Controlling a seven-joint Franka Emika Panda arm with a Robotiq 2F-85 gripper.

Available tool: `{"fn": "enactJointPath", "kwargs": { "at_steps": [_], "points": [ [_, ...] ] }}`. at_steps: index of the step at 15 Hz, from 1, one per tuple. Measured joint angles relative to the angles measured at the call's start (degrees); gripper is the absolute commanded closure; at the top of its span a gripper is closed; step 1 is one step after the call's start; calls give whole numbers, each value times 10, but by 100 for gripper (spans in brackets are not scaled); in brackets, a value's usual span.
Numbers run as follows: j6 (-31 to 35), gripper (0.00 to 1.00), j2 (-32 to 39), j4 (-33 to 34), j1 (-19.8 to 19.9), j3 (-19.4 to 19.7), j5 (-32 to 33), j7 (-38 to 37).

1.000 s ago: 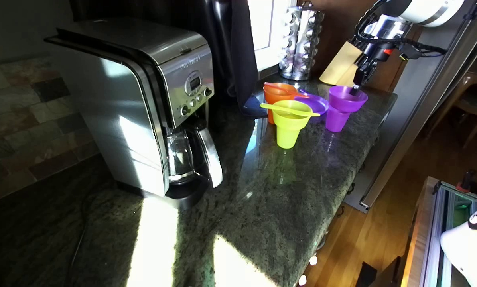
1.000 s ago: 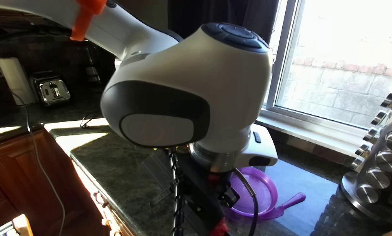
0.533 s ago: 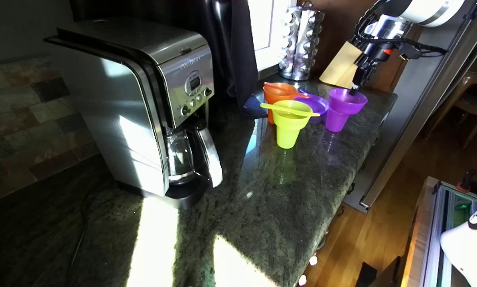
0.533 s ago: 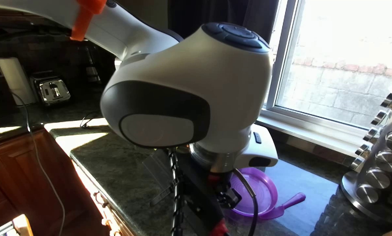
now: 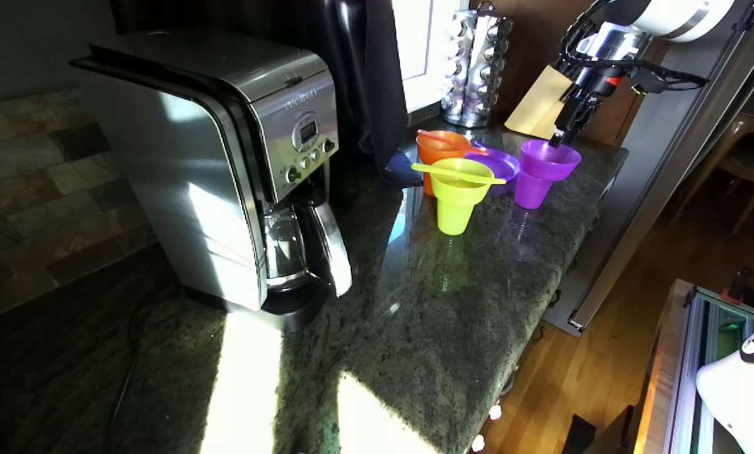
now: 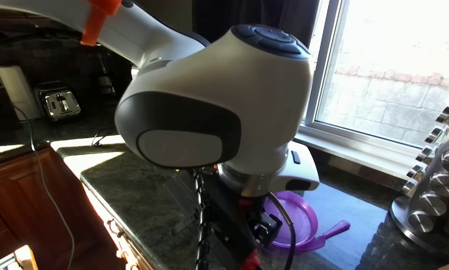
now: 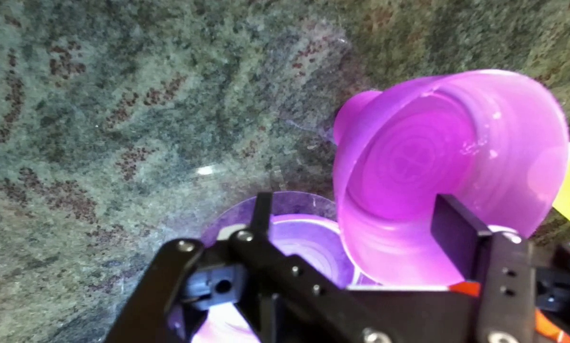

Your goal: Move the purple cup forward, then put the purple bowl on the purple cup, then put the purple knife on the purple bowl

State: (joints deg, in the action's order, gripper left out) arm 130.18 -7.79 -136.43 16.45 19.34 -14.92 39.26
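1 purple bowl (image 5: 547,168) atop purple cup (image 5: 531,192), nr room-side edge of surface (image 5: 427,328), twd far corner in an exterior view. Gripper (image 7: 354,214): jaws spread, bowl rim seen btwn them, contact unclear. Purple knife (image 6: 322,240) by purple plate (image 6: 302,217), nearer wall-side edge. Y-grn cup (image 5: 454,219), y-grn bowl (image 5: 462,193) atop, further in from room-side edge.

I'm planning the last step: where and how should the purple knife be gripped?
I'd probably take the purple knife by its handle, from above, the pincer closing across its narrow width: the knife lies on the counter, handle pointing away from the purple plate, blade by the plate's edge.
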Motion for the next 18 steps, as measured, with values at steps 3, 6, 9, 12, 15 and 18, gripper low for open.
{"fn": "enactJointPath", "kwargs": {
  "at_steps": [3,6,9,12,15,18],
  "points": [
    [1,0,-1,9,1,8,-13,-18],
    [1,0,5,37,4,21,-43,-66],
    [1,0,22,72,6,27,-64,-109],
    [1,0,23,71,6,25,-64,-108],
    [1,0,23,71,6,25,-63,-108],
    [7,0,25,76,6,25,-64,-121]
  ]
}}
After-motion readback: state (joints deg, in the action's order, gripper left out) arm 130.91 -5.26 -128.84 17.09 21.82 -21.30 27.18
